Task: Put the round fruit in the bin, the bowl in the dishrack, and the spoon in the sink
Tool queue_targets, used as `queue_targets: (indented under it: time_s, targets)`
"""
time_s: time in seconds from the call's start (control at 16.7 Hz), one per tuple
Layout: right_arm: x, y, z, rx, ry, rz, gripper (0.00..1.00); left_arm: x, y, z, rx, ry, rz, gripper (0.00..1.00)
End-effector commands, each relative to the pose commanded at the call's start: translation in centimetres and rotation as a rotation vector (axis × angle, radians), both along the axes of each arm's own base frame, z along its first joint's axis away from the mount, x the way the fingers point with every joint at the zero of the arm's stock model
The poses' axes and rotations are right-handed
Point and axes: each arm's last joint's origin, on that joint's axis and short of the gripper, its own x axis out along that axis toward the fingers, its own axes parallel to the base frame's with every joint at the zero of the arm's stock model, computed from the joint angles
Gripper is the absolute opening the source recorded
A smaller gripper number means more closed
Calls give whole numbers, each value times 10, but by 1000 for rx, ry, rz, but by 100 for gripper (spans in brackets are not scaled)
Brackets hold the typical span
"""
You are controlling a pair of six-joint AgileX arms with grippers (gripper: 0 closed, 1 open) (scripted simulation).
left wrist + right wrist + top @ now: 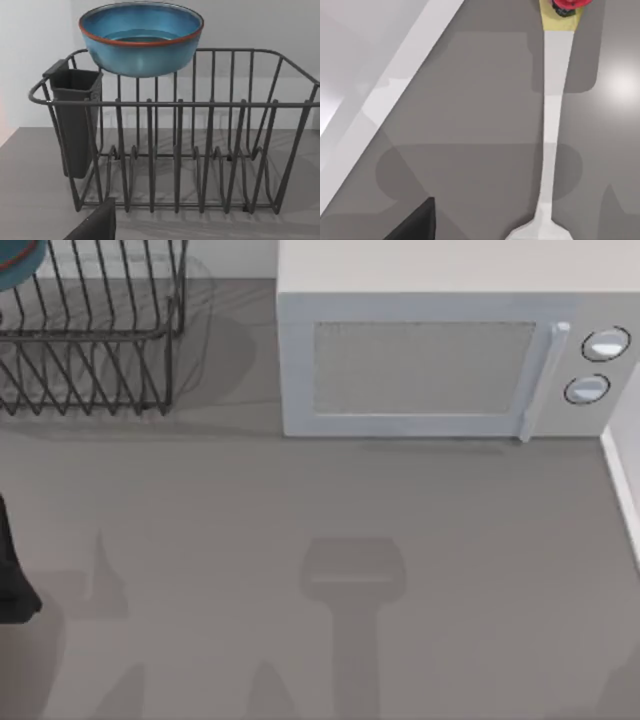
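Spoon (554, 120): one | bowl (141, 37): one (over dishrack (200, 150)) | jaws: cannot tell

Pale grey microwave (440, 350) at the back, door shut, with a vertical bar handle (540, 380) on the door's right edge. Two round knobs (605, 345) just right of the handle, one above the other. In front of the microwave, a smooth matte grey tabletop (200, 500), spreading to its left too. Behind and left of the microwave, a plain off-white wall (230, 258). Right of the microwave, a pale raised ledge (625, 480) running forward along the tabletop's edge. Even, diffuse light; soft blurred shadows (352, 575) on the tabletop in front of the microwave, one thin dark line right under its door.
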Motion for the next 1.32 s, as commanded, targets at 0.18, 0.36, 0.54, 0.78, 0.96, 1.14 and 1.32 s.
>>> queue_targets:
  time_s: [0.18, 0.36, 0.54, 0.78, 0.96, 1.14, 1.32]
  targets:
    - [1, -3, -1, 8, 12, -11, 100, 0, 0, 0, 0, 0, 0, 100]
    - [1, -2, -1, 6, 9, -5, 100, 0, 0, 0, 0, 0, 0, 100]
    - [2, -3, -11, 10, 15, -10, 100, 0, 0, 0, 0, 0, 0, 100]
    - [6, -6, -53, 4, 5, -11, 100, 0, 0, 0, 0, 0, 0, 100]
    - [5, -5, -86, 3, 3, -11, 100, 0, 0, 0, 0, 0, 0, 100]
    - [2, -3, -101, 8, 11, -11, 100, 0, 0, 0, 0, 0, 0, 100]
    - [2, -3, -101, 8, 12, -11, 100, 0, 0, 0, 0, 0, 0, 100]
